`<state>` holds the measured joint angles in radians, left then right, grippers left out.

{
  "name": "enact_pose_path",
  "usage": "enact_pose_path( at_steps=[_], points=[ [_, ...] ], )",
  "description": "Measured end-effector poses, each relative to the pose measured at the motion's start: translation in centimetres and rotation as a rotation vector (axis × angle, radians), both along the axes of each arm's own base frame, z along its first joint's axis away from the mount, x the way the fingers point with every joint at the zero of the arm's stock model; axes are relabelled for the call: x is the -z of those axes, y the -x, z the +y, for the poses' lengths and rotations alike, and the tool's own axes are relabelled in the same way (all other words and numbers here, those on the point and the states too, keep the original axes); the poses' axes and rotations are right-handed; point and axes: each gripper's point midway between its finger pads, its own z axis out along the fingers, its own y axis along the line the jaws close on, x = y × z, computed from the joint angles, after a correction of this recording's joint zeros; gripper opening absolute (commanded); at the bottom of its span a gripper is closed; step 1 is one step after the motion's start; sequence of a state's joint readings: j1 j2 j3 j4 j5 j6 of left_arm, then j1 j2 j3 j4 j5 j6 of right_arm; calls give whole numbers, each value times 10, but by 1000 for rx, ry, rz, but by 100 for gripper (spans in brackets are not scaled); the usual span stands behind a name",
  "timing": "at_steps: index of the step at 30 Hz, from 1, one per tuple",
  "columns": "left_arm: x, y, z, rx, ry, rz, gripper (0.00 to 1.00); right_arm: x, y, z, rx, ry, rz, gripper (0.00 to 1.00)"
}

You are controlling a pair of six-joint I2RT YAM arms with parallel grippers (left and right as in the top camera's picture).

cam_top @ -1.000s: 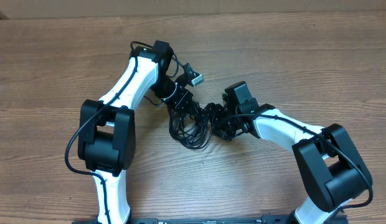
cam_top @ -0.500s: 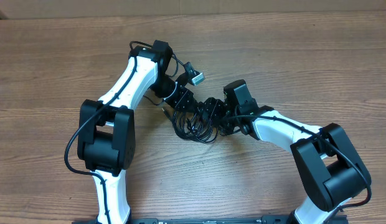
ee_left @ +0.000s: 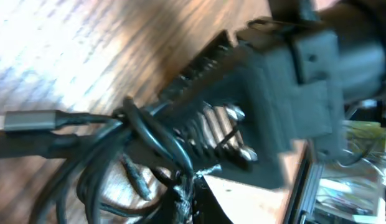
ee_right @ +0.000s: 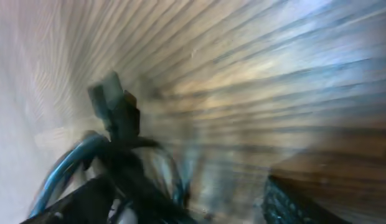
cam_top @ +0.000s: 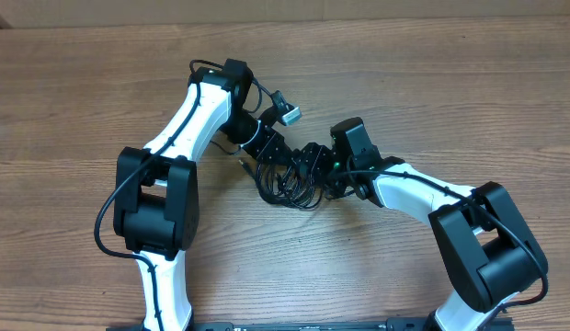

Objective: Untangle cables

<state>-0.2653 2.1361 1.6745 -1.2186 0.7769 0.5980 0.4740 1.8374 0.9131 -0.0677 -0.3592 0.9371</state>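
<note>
At the middle of the table [cam_top: 450, 92], the left gripper [cam_top: 266, 147] stays pinched shut on the top of the cables [cam_top: 287, 187], which have drawn up and rightward into a tighter bunch beneath it. Nothing looks separated yet: black loops overlap, with one plug [ee_left: 31, 120] sticking out sideways. To their right, the right gripper [cam_top: 316, 167] has pushed against the bunch, jaws wide, apparently gripping nothing.

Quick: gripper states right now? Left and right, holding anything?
Left gripper: shut on the cables.
Right gripper: jaws open at the cables, no grip visible.
</note>
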Motion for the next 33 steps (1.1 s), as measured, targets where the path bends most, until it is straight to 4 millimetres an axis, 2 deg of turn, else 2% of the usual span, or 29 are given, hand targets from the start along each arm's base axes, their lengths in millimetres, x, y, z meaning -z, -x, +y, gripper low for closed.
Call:
enact_pose_path(
  at_steps=[6, 11, 17, 18, 21, 25, 29, 33],
  points=[
    [-12, 8, -8, 23, 86, 25, 4, 6, -7, -13, 56, 69, -19, 61],
    [-14, 1, -2, 2, 111, 12, 4, 7, -10, -17, 74, 88, -29, 60],
    [-3, -31, 6, -63, 53, -93, 30, 5, -16, -15, 82, 79, -51, 61],
    [0, -38, 8, -77, 30, -114, 38, 4, -17, -15, 82, 77, -56, 61],
    [11, -53, 12, -130, -66, -155, 44, 4, -17, -14, 82, 75, -57, 61],
    [17, -55, 8, -136, -131, -175, 45, 4, -17, -14, 81, 73, -58, 60],
    [23, -53, 2, -125, -189, -195, 36, 4, -19, -13, 81, 69, -63, 61],
    [27, -56, 1, -122, -229, -222, 36, 4, -19, -13, 80, 69, -64, 61]
  ],
)
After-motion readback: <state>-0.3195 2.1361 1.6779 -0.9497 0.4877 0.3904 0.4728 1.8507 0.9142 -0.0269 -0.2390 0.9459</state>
